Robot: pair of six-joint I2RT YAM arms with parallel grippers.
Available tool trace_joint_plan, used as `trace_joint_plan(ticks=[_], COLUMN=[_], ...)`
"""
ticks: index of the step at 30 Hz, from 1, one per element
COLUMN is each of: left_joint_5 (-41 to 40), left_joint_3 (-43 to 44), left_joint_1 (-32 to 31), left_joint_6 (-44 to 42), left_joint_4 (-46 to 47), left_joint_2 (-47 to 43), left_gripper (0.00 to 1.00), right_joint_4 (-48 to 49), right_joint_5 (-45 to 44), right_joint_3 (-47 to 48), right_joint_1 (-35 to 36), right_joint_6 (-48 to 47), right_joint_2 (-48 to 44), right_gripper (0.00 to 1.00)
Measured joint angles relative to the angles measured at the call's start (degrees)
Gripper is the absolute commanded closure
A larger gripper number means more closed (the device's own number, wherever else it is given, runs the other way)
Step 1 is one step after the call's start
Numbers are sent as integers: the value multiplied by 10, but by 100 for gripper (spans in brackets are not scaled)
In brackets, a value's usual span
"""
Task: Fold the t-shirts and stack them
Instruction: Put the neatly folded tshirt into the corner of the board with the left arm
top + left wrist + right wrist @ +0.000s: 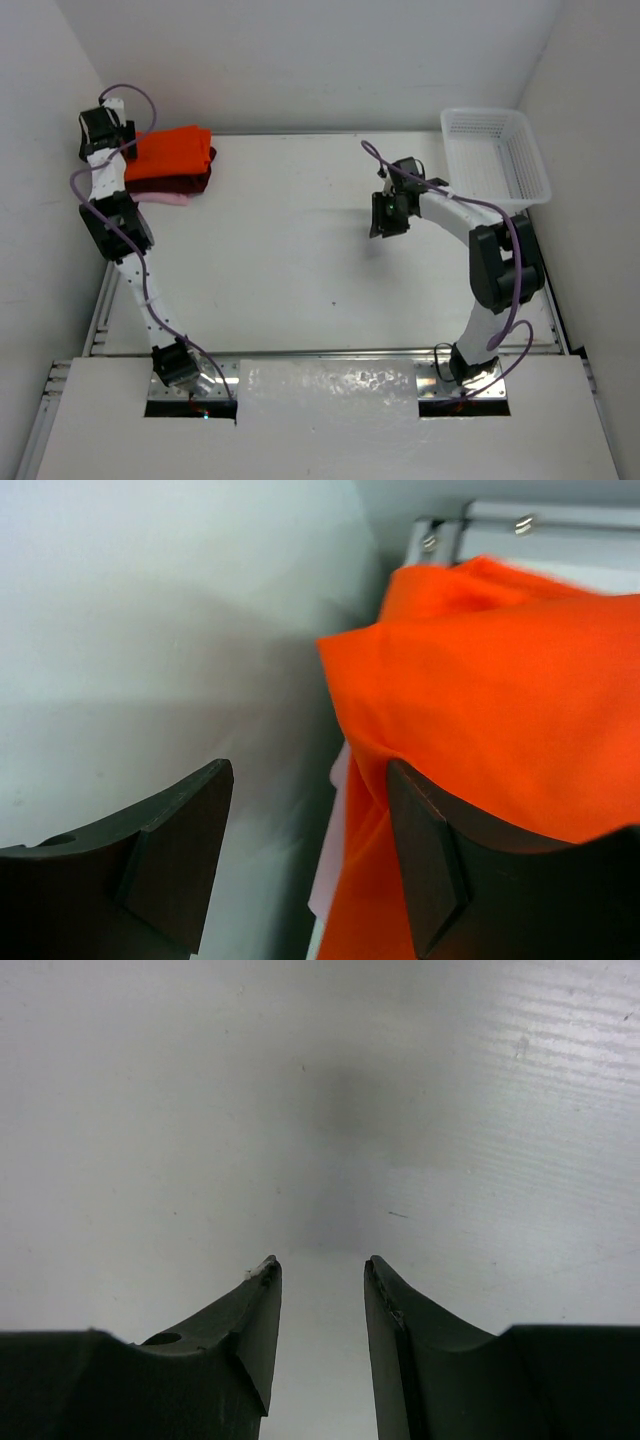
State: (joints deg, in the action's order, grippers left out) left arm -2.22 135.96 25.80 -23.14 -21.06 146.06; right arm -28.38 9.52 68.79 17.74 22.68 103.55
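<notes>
Three folded t-shirts lie stacked at the table's far left corner: the orange t-shirt [175, 152] on top, the maroon t-shirt [186, 183] under it, and the pink t-shirt [166, 199] at the bottom. My left gripper [112, 135] is at the stack's left edge. In the left wrist view it [310, 770] is open, with the orange t-shirt's [500, 680] edge beside the right finger [425, 860] and a pale sliver of the pink t-shirt [335, 825] below. My right gripper [384, 222] hovers over bare table right of centre, open [320, 1260] with nothing between its fingers.
A white lattice basket [480, 112] stands at the far right corner, just behind the right arm's elbow. The side wall [150, 630] is close on the left of the left gripper. The table's metal frame [520, 525] runs behind the stack.
</notes>
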Motion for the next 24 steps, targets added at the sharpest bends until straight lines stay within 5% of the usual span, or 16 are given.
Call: trace_joint_plan(ticks=[14,24], left_joint_5=[-156,-89], left_joint_3=[-21,-123], left_joint_1=[5,-6], left_joint_6=[-66,-63], left_joint_4=[41,51], left_joint_2=[12,-143], left_gripper=[39,39], right_joint_4=[-17,-24], right_joint_5=[-1,-1], right_joint_3=[53,47], right_joint_1=[5,8], right_joint_6=[0,0], right_joint_2=[0,0], right_gripper=[63,63])
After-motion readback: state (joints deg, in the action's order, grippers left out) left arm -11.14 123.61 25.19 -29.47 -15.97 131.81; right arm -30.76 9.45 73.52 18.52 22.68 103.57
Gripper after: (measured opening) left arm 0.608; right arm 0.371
